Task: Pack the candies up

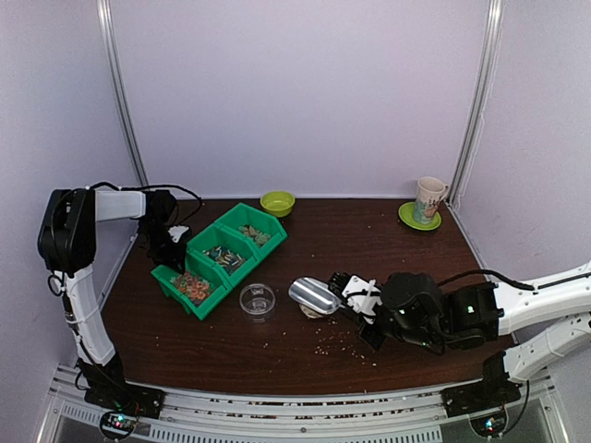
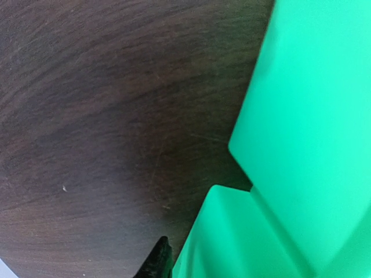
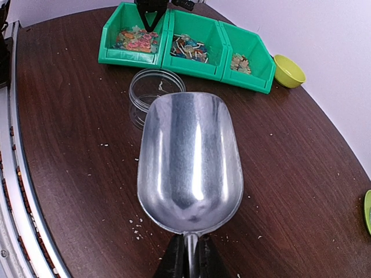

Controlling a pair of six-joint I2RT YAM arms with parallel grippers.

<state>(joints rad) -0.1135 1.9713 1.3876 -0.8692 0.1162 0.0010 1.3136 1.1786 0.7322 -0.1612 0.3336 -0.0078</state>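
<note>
Right wrist view: candies (image 3: 136, 40) heaped in the leftmost green bin (image 3: 124, 55), upper left of frame.
A clear cup (image 3: 152, 87) stands just below that bin, the metal scoop (image 3: 191, 156) below it at centre, its handle clamped in my right pincer (image 3: 189, 260). My left pincer (image 3: 152, 23) hangs at that bin's far wall; its spread I cannot tell.

The scoop (image 3: 190, 162) is polished metal, the bins (image 3: 191, 63) glossy plastic, the table (image 3: 75, 162) wood-grain.
</note>
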